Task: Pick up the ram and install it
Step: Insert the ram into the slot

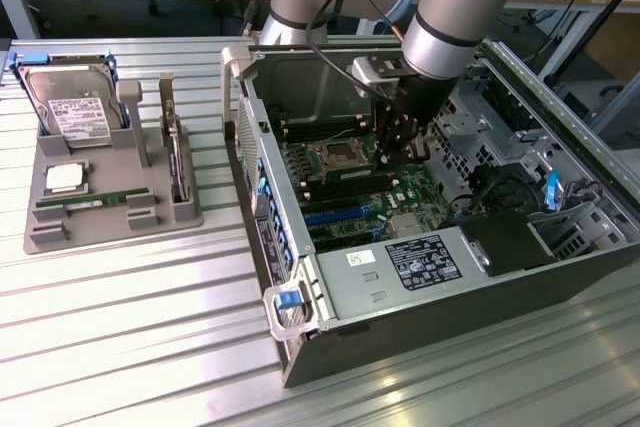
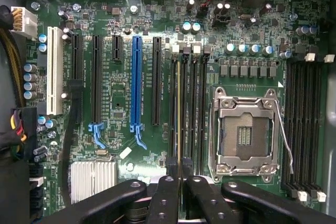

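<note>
On the exterior view's left a grey holder (image 1: pixel 110 209) on the worktop (image 1: pixel 150 347) carries a hard drive (image 1: pixel 72 107) and a square chip (image 1: pixel 63 178), to its right sits the open computer case (image 1: pixel 420 277). Inside it the tool (image 2: pixel 178 169) is pressed together, pinching the ram (image 2: pixel 178 114), which is edge-on above the memory slots beside the empty processor socket (image 2: pixel 244 135)
</note>
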### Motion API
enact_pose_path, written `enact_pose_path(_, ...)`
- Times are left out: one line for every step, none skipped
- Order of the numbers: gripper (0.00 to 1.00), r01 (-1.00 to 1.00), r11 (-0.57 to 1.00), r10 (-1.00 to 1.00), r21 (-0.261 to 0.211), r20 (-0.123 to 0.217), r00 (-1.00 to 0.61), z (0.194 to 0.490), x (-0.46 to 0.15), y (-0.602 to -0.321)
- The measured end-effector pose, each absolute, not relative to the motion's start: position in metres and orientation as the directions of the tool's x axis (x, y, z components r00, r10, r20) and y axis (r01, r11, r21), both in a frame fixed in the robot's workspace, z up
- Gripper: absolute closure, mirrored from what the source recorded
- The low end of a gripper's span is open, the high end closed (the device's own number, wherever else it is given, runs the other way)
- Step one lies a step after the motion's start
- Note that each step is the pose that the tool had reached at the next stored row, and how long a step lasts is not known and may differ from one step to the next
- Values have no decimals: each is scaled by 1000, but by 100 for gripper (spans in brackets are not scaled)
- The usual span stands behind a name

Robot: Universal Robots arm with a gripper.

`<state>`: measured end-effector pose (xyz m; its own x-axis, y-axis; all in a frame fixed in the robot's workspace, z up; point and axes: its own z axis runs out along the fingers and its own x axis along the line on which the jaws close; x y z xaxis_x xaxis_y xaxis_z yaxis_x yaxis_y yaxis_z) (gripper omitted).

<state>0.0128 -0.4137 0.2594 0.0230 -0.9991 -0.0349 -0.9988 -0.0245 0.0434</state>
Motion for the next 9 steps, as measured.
enact_pose_path(88, -999, -24, -999, 43, -35, 22, 259, 12, -414)
enact_pose_path(88, -999, -22, -999, 43, -35, 20, 258, 11, -414)
enact_pose_path(88, -999, -20, -999, 43, -35, 18, 258, 11, -414)
enact_pose_path(88, -999, -17, -999, 43, -35, 16, 258, 10, -414)
enact_pose_path(88, -999, -8, -999, 43, -35, 7, 257, 10, -414)
enact_pose_path(88, -999, -4, -999, 43, -34, 2, 256, 9, -414)
enact_pose_path(88, -999, -2, -999, 43, -34, 0, 256, 9, -414)
enact_pose_path(88, -999, -1, -999, 43, -34, -1, 255, 9, -415)
enact_pose_path(88, -999, -1, -999, 43, -34, -1, 255, 8, -416)
